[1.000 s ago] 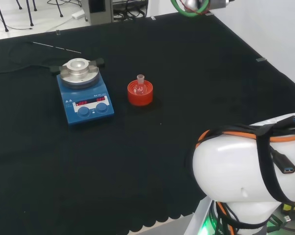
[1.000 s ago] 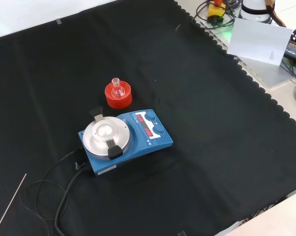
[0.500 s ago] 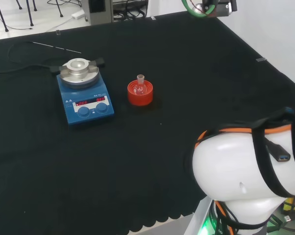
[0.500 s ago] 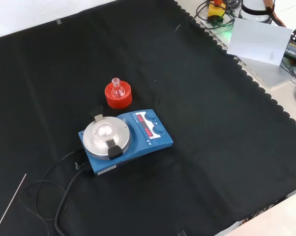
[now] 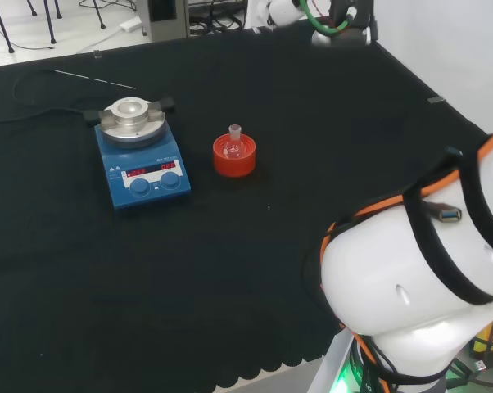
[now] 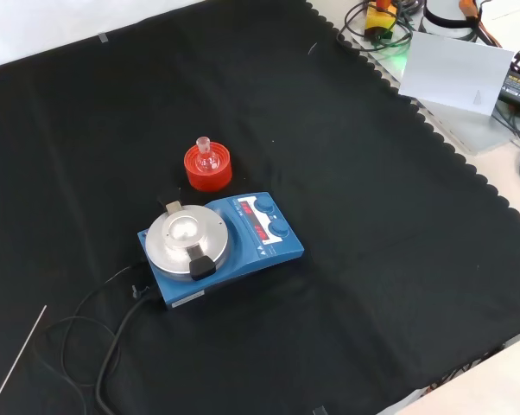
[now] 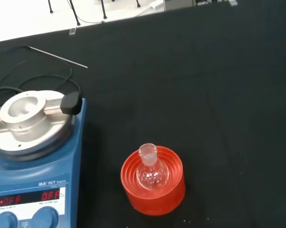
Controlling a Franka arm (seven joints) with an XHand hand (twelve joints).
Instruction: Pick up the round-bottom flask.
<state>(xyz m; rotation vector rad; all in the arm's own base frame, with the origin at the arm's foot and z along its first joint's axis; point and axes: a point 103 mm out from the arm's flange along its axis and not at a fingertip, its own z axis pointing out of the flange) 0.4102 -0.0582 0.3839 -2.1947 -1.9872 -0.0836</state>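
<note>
Flask (image 7: 147,170) upright in red stand (image 7: 153,187) on surface (image 6: 398,225), just beside blue stirrer (image 6: 221,245). Robot hand: can't tell open/closed.

Small clear round-bottom flask (image 7: 149,170) stands upright, neck up, on a red ribbed stand (image 7: 155,195).

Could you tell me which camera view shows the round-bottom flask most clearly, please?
The wrist view: the round-bottom flask is close, its neck and bulb distinct in the red stand. Head and front views show it small and distant.
</note>
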